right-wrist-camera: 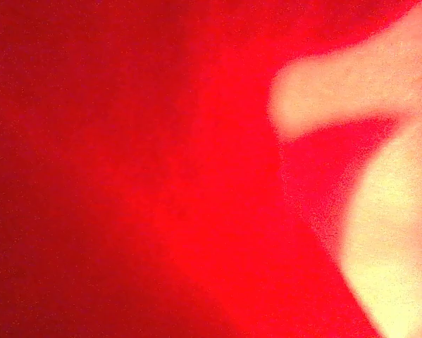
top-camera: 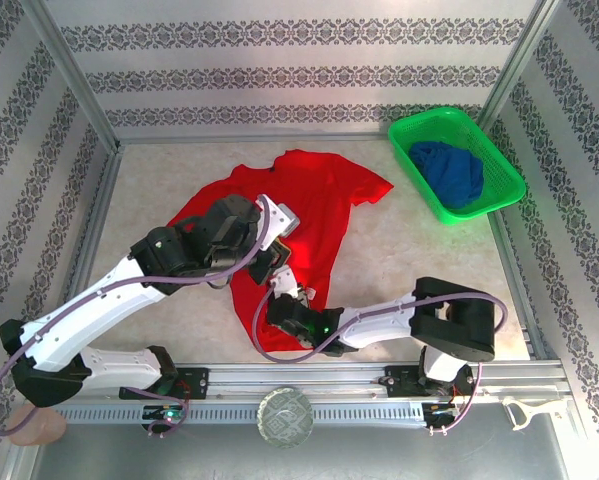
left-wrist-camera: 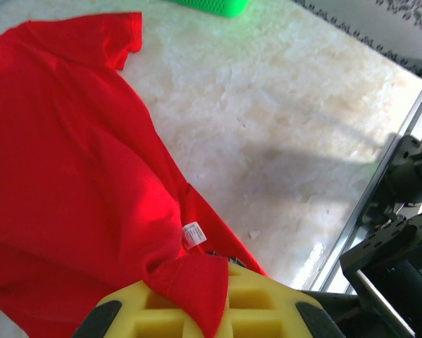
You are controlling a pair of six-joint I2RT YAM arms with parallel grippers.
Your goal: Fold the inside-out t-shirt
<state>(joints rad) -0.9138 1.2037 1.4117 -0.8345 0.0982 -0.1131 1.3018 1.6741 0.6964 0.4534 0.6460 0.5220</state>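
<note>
Fold barely started. T-shirt [top-camera: 324, 195] lies spread mid-frame in the top view. Left gripper [left-wrist-camera: 205, 311] is clamped on a pinch of its lower edge. Right gripper [top-camera: 282, 300] is closed beside it, buried in cloth, grip unconfirmed. Next: keep the left holding, draw the right back toward lower frame and open it.

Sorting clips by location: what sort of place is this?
Probably a robot test booth: patterned panel walls enclose a pale stone-look table holding a red cloth t-shirt and green plastic basket.
</note>
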